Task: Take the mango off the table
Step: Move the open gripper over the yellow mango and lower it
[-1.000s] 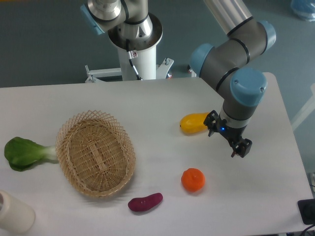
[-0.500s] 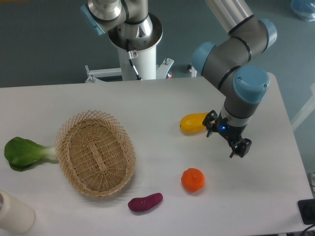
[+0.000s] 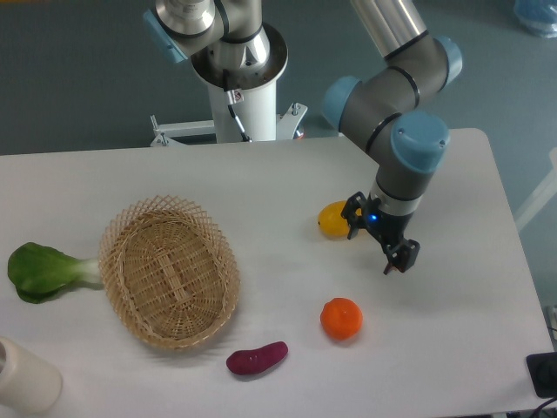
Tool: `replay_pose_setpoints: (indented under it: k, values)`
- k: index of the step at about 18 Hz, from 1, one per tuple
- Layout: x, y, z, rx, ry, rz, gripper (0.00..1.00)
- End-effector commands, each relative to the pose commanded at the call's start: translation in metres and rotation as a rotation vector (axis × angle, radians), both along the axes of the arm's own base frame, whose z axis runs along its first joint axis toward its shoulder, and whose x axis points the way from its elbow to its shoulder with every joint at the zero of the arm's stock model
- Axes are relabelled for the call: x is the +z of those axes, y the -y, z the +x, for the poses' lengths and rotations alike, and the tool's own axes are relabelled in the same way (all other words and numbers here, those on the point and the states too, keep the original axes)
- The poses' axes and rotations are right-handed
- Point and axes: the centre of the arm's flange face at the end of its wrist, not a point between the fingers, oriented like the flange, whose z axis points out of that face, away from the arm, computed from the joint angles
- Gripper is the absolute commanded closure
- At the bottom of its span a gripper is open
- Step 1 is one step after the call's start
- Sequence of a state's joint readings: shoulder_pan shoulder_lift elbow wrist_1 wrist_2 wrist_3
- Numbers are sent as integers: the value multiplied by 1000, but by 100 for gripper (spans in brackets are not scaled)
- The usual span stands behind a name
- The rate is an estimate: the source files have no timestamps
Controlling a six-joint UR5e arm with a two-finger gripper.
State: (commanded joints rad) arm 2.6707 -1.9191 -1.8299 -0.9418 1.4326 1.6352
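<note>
The mango (image 3: 332, 219), yellow-orange and oblong, lies on the white table (image 3: 270, 187) right of centre. Its right end is hidden behind my gripper (image 3: 377, 236). The gripper hangs over that end with its two black fingers spread apart, one at the mango (image 3: 352, 209) and one further toward the front right (image 3: 401, 256). Nothing is held between them. I cannot tell whether the near finger touches the fruit.
A round tangerine (image 3: 341, 318) sits in front of the gripper. A purple oblong vegetable (image 3: 257, 358) lies near the front edge. A wicker basket (image 3: 170, 270) stands left of centre, with a leafy green (image 3: 43, 272) to the left of it and a white cylinder (image 3: 26, 376) at the front left corner.
The arm has swung left, bringing the open gripper over the mango's right end, which it now covers. The mango and the other things have not moved.
</note>
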Motion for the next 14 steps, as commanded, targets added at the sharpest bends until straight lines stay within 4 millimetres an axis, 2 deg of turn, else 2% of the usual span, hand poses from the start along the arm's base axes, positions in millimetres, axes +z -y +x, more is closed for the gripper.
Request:
replay_pose_setpoints:
  k: [2, 5, 8, 14]
  values:
    - [4, 8, 14, -7, -16, -35, 0]
    - [0, 18, 28, -31, -28, -112, 0]
    - [1, 19, 36, -39, -8, -129, 0]
    - [-14, 23, 47, -47, 12, -159, 0]
